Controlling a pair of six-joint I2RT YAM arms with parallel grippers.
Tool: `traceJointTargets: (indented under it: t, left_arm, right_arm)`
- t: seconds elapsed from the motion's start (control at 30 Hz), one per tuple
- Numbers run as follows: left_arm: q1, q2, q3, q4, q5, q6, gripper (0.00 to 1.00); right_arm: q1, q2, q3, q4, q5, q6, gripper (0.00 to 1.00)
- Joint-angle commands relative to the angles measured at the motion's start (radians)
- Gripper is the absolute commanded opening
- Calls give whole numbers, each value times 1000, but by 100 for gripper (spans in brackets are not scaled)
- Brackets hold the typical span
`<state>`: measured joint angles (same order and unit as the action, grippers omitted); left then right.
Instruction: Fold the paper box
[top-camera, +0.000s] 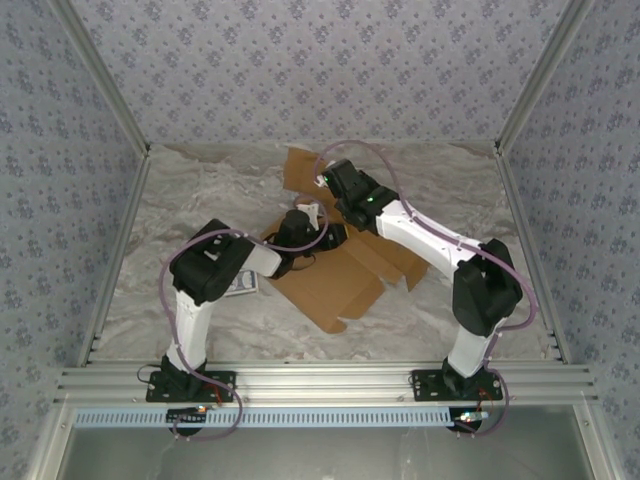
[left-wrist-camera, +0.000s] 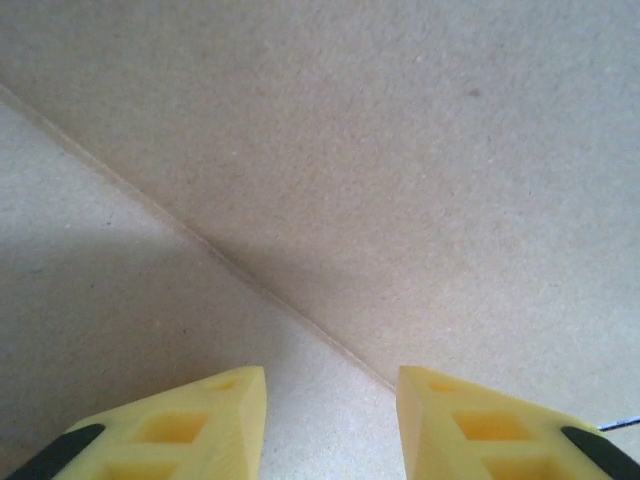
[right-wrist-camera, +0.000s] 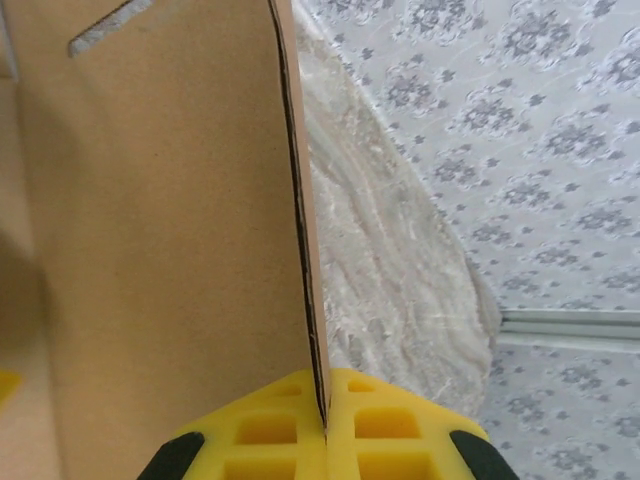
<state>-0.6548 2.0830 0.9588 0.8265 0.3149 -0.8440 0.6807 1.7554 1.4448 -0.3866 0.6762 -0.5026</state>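
Left gripper (top-camera: 308, 222) reaches low over the paper box (top-camera: 335, 285), a flat brown cardboard sheet lying mid-tabletop (top-camera: 200, 190), as seen from the overhead camera. The right gripper (top-camera: 325, 180) reaches to the sheet's far end, at a flap (top-camera: 298, 165). A small blue-and-white packet (top-camera: 240, 285) lies on the tabletop beside the left arm, near the sheet's left edge. Patterned walls (top-camera: 320, 70) close in the tabletop on three sides.

From the left wrist, the two yellow fingers (left-wrist-camera: 225, 425) stand narrowly apart with nothing between them, close over bare cardboard crossed by a diagonal crease (left-wrist-camera: 250, 280).

From the right wrist, the yellow fingers (right-wrist-camera: 270, 430) are pressed together on the near edge of the cardboard flap, which stands upright and is pinched between them. A slot (right-wrist-camera: 105, 25) is cut near its upper left corner. Marbled tabletop and patterned wall lie to the flap's right.
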Motion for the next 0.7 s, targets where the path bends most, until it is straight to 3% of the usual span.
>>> traceJointTargets:
  t: [0.0,0.2,0.3,0.43,0.53,0.67]
  left_arm:
    - [29,-73,-53,-57,8,-6,42]
    - [80,-197,-145,-103,16,9,46]
    - [109,-260,-181,-124,14,37,48]
    - [156,-340,-194,-196,22,86,49]
    - [209,-414,-198,-258,41,96,50]
    - [242,-532,-126,-475,67,162,52]
  right_arm:
    - [-2,9,-52,211,105,-199,0]
    - [-19,-28,-219,560,98,-470,0]
    - [-42,-45,-284,660,71,-522,0]
    - [-70,-88,-288,607,-6,-502,0]
    - [-93,-154,-290,465,-156,-484,0]
    - [-125,-196,-261,332,-284,-472,0]
